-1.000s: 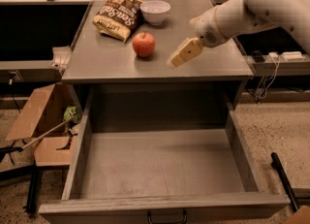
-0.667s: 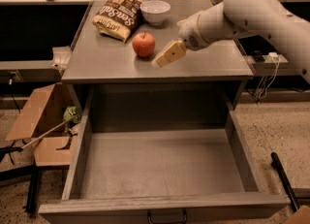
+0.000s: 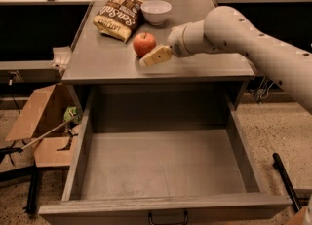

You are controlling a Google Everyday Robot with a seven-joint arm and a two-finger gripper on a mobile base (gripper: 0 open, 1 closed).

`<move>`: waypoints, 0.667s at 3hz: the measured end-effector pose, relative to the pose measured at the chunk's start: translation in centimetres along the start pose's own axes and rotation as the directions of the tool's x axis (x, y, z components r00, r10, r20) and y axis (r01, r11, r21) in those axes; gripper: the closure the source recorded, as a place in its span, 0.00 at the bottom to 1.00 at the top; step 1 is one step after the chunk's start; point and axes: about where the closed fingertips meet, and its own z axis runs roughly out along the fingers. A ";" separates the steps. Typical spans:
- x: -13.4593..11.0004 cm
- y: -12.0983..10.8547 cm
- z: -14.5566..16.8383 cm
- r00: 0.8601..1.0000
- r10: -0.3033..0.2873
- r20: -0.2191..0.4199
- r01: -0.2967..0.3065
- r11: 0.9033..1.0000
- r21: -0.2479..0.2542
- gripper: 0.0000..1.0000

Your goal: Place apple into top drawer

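– Your gripper (image 3: 156,56) sits low over the counter (image 3: 204,65), just beside the apple (image 3: 144,43) on its front-right side, near the front edge. It is wide open.
– Where is the apple?
– On the counter, left of centre and not lifted. The chip bag (image 3: 118,17) and white bowl (image 3: 156,10) are behind it, toward the back edge. The top drawer (image 3: 78,156) stands open below the front edge.
– How do I take it?
– Keep your gripper wide and centre it across the apple's broadest part, then close gently. Off-centre, it would likely roll toward the bag. Lift it clear past the front edge before you lower it.
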 end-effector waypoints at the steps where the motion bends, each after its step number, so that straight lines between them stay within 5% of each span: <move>1: -0.7 -0.6 1.7 0.997 0.045 0.064 -0.046 0.999 0.017 0.00; 2: -1.2 -0.6 3.3 0.993 0.065 0.095 -0.065 0.998 0.003 0.00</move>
